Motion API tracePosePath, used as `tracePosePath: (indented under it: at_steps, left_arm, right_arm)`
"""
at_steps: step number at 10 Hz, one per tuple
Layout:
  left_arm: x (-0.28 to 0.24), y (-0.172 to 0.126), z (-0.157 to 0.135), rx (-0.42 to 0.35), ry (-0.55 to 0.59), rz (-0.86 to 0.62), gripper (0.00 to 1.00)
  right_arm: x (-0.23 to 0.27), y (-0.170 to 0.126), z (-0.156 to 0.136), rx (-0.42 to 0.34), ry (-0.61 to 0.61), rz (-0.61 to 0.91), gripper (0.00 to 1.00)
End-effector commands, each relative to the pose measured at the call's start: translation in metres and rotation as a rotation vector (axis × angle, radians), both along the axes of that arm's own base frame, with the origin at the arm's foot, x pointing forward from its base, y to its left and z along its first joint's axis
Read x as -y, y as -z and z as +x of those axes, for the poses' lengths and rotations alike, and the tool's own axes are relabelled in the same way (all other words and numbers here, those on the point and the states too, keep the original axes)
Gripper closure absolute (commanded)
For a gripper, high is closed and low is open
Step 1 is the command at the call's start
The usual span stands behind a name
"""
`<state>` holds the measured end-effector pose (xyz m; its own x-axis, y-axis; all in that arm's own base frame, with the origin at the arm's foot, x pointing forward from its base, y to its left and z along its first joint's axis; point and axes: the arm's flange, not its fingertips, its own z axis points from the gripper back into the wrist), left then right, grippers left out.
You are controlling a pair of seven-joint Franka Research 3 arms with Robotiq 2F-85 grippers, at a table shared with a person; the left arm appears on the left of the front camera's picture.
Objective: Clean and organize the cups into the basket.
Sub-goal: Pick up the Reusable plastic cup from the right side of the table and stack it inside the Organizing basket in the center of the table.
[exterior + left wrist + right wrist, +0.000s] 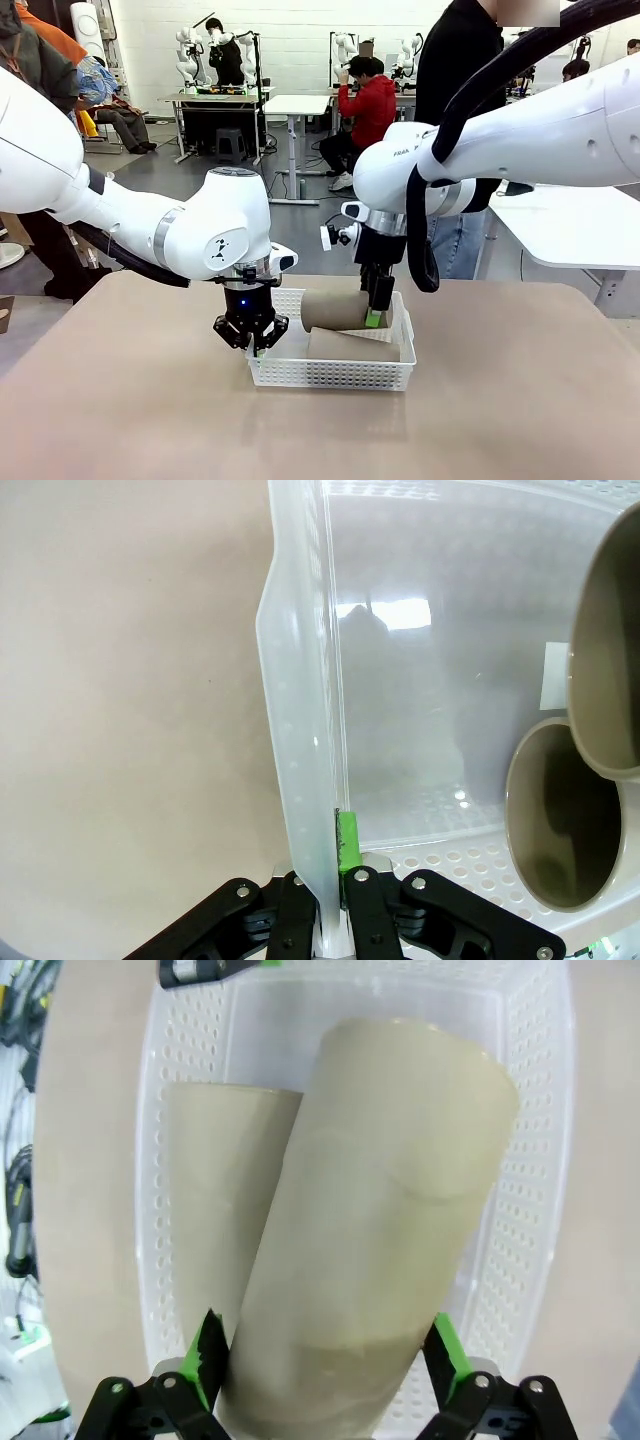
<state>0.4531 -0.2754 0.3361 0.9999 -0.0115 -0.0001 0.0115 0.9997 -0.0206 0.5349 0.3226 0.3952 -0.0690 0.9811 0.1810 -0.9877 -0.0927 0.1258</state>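
1. Upper tan-brown cup (335,310) lies on its side in the white lattice basket (330,375), slanted across the lower tan-brown cup (350,347) and resting on it.
2. Lower tan-brown cup lies flat on the basket floor along the near wall. In the left wrist view, the open mouths of both cups face the basket's left end.
3. Right gripper (378,315) comes down from above at the right end of the upper tan-brown cup. In the right wrist view its green pads (445,1350) press against opposite sides of that cup near its base, so the jaws are grasping it.
4. Left gripper (255,345) sits at the basket's left end. In the left wrist view the end wall runs between its 2 fingers, with 1 green pad (346,840) against the inner face. The jaws are clenched on that wall.
5. Basket stands near the middle of the brown table (520,400), with its long side toward the robot.
6. A person (455,60) in a dark top and jeans stands at the far side of the table, behind the right arm.
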Motion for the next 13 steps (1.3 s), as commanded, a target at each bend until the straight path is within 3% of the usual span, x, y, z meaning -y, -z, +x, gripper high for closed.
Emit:
tracePosePath:
  at_steps: [1,3,10,13]
  left_arm:
    - [-0.003,0.002,-0.002,0.002,0.005,-0.005,1.00]
    - [-0.003,0.002,-0.002,0.002,0.005,-0.005,1.00]
    - [-0.003,0.002,-0.002,0.002,0.005,-0.005,1.00]
    - [-0.003,0.002,-0.002,0.002,0.005,-0.005,1.00]
  right_arm:
    - [0.020,-0.021,-0.029,0.085,-0.011,0.058,0.00]
    - [0.039,-0.040,-0.041,0.123,0.002,0.103,0.00]
    - [0.068,-0.048,-0.062,0.114,-0.010,0.162,0.00]
    - [0.120,-0.084,-0.089,0.115,-0.014,0.363,0.00]
